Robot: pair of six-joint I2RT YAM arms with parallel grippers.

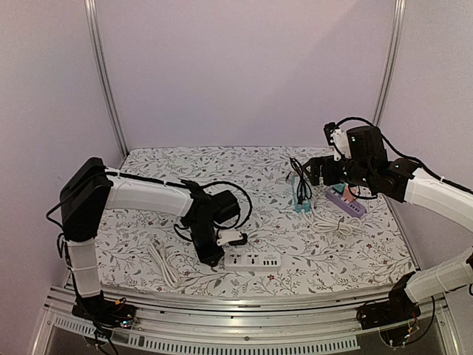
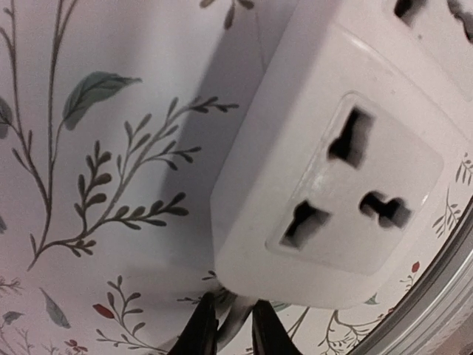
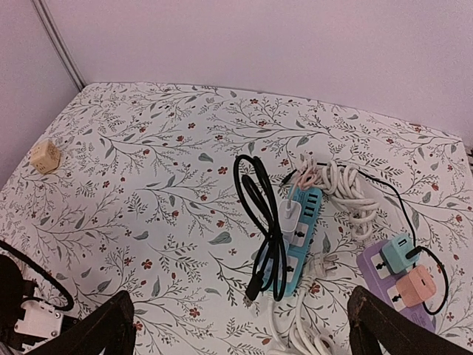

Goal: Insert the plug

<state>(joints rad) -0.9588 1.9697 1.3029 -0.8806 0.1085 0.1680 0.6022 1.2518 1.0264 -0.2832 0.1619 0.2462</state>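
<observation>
The white piece by a black cable (image 1: 238,198) near the front of the table, just above the left end of the white power strip (image 1: 253,260), is the left gripper's own camera mount. I'd take the plug by the flat sides of the body, never by the cable, which is springy enough to pull it off line. The strip looks light, and would likely slide on the flowered cloth (image 1: 148,166) if pushed at an angle. From above you get the layout but not the grip. The left wrist camera is almost on top of an empty socket (image 2: 347,188) at the strip's end, with the two dark fingertips (image 2: 201,331) close together at the bottom edge and something pale in the narrow gap. I can't tell whether that is held, and the plug itself doesn't show there. The right gripper (image 3: 244,325) hangs high at the back with its jaws spread wide and nothing in them. Its camera shows a blue strip (image 3: 295,237), a purple strip (image 3: 395,277) and a small cube (image 3: 44,157), plus the left gripper with its white camera mount at the lower left.
</observation>
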